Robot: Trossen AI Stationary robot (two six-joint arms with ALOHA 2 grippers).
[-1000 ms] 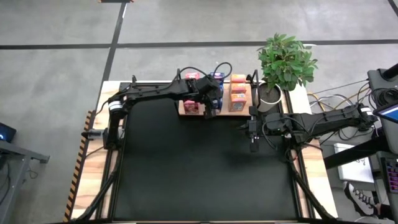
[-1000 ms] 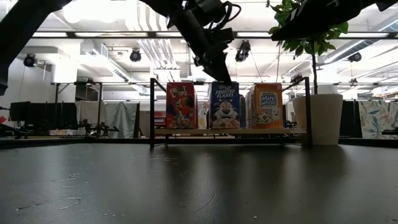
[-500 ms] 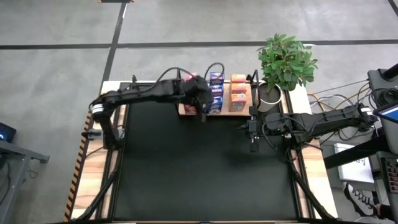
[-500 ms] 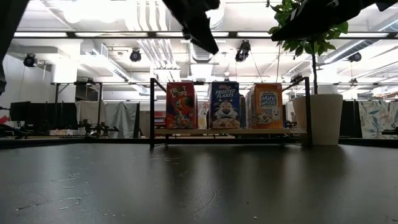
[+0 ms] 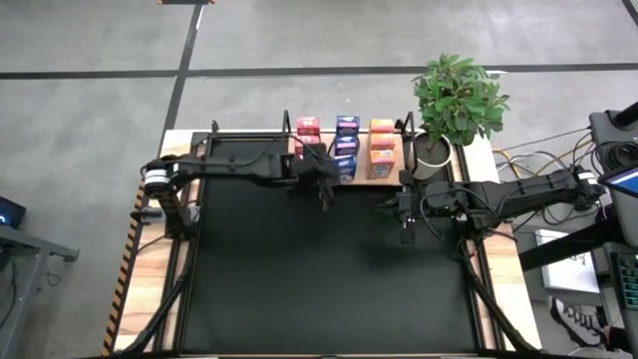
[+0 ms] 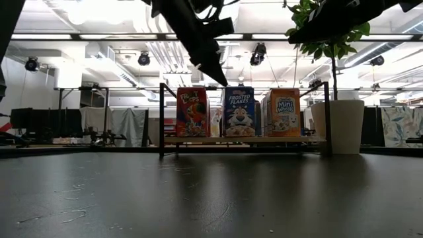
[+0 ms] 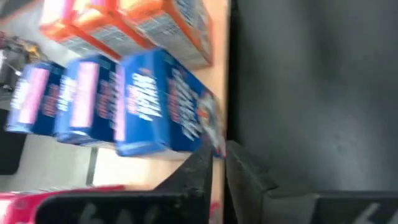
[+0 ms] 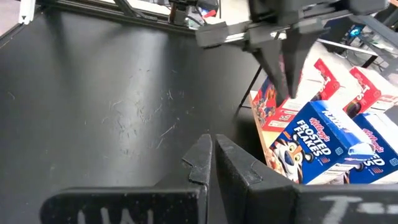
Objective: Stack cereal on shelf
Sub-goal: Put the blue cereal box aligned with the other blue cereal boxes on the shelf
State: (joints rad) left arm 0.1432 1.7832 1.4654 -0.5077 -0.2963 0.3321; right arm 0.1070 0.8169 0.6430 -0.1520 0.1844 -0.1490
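Observation:
The shelf (image 5: pixel 365 176) is a light-wood board in a black frame at the table's far edge. Cereal boxes stand upright on it in three rows: red (image 6: pixel 192 112) on the left, blue (image 6: pixel 239 112) in the middle, orange (image 6: pixel 284 112) on the right. My left gripper (image 5: pixel 325 199) hangs just in front of the shelf's near edge, ahead of the red and blue rows and above box height (image 6: pixel 217 73). It is shut and empty (image 7: pixel 219 163). My right gripper (image 5: pixel 404 231) waits right of the table's middle, shut and empty (image 8: pixel 212 152).
A potted plant (image 5: pixel 454 100) in a white pot (image 6: pixel 337 125) stands right of the shelf. The black tabletop (image 5: pixel 319 289) stretches in front of the shelf toward the near edge. Cables and gear lie off the table's right side.
My left gripper has drawn back from above the blue row toward the table's near and left edges, off the shelf. Its fingers, already shut a second ago, are still shut on nothing. The boxes have stayed in place.

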